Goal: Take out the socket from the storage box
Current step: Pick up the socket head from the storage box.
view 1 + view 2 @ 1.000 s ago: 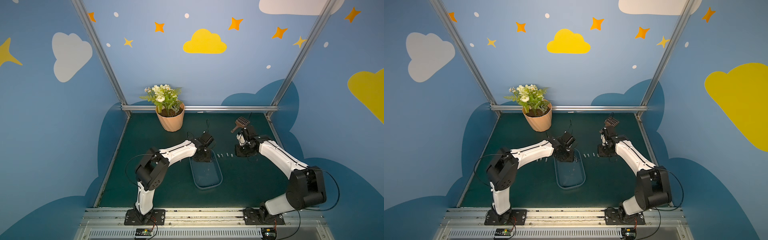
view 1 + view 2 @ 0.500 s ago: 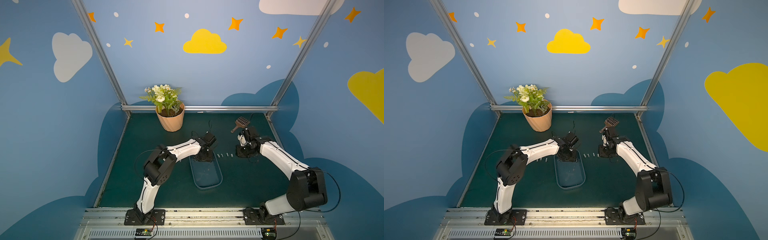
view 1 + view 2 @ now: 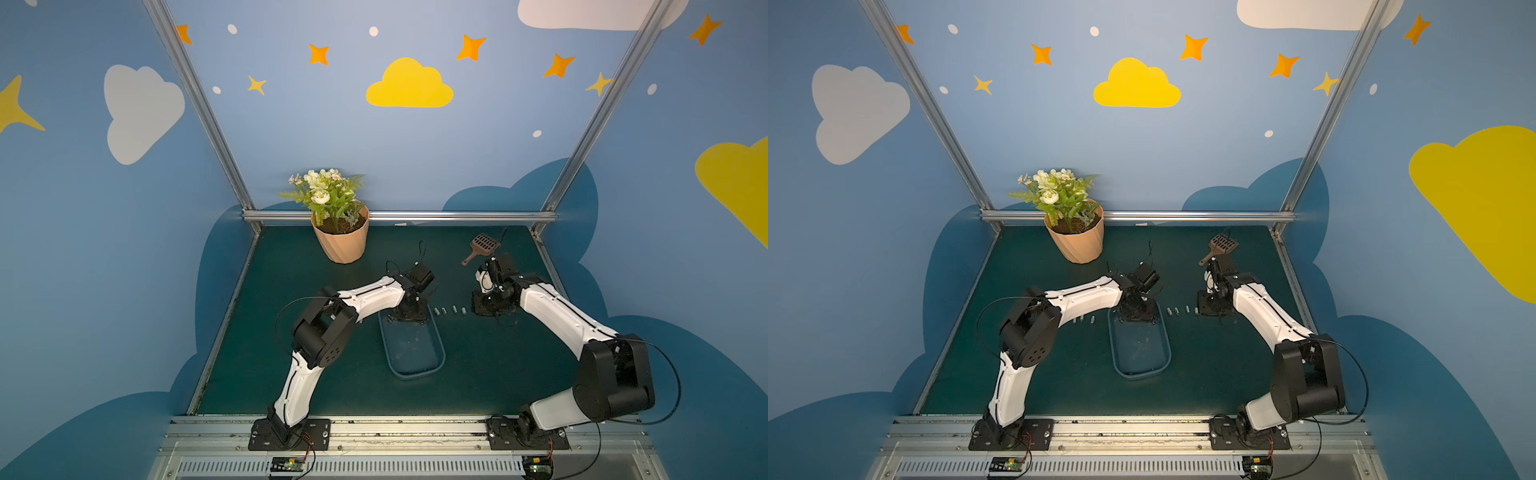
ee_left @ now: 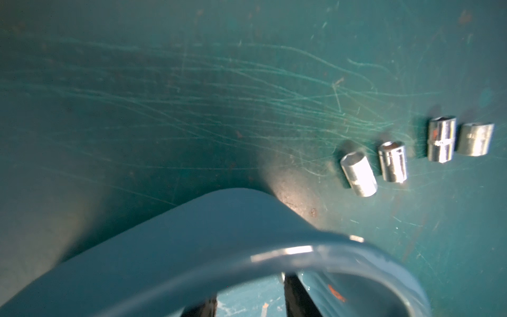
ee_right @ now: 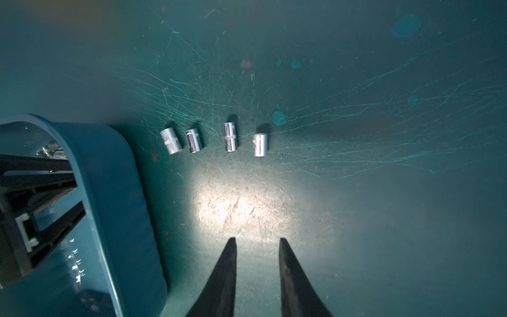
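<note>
The left gripper (image 3: 409,315) was inside the storage box (image 3: 417,375); I could not tell its grip. The right gripper (image 5: 256,243) was a bit open, empty, four sockets (image 5: 230,136) just ahead.

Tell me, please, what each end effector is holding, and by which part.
The right end effector holds nothing; its jaws stand apart over the mat. The left end effector is open inside the box beside a socket; no grip shows.

Left arm (image 3: 365,297) & right arm (image 3: 557,316): white link shells w/ small screws, bulky black joint housings, thin black cables (image 3: 680,390) looping free. Black base plates (image 3: 318,432), bolted, red/black wires at front. Right gripper (image 5: 256,241): black fingers (image 5: 223,277) tapering to points.
</note>
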Controlling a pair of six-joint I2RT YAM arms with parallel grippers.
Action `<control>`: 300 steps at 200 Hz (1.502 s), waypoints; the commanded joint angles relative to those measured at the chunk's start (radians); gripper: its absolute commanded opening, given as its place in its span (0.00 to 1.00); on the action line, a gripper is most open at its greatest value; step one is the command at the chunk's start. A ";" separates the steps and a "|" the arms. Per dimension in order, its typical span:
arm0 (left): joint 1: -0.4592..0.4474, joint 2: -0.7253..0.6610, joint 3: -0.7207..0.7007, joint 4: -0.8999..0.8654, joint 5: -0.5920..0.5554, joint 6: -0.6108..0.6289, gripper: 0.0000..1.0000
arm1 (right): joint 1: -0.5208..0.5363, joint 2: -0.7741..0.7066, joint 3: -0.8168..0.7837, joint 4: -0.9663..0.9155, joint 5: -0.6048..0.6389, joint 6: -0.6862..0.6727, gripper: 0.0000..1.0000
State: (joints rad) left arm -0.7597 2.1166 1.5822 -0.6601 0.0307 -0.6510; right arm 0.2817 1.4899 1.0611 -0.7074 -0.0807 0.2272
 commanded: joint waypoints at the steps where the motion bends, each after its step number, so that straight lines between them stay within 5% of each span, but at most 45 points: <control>1: 0.011 0.039 0.022 -0.024 0.003 0.015 0.40 | -0.006 -0.020 -0.010 0.005 -0.013 0.002 0.28; 134: 0.025 0.008 -0.002 -0.076 -0.012 0.066 0.27 | -0.007 -0.012 -0.012 0.006 -0.020 0.003 0.28; 300: -0.006 -0.078 0.070 -0.180 -0.090 0.158 0.23 | -0.007 -0.013 -0.018 0.006 -0.027 0.007 0.28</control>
State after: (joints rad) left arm -0.7643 2.1090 1.6173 -0.8055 -0.0311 -0.5156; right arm 0.2783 1.4899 1.0542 -0.7055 -0.0986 0.2283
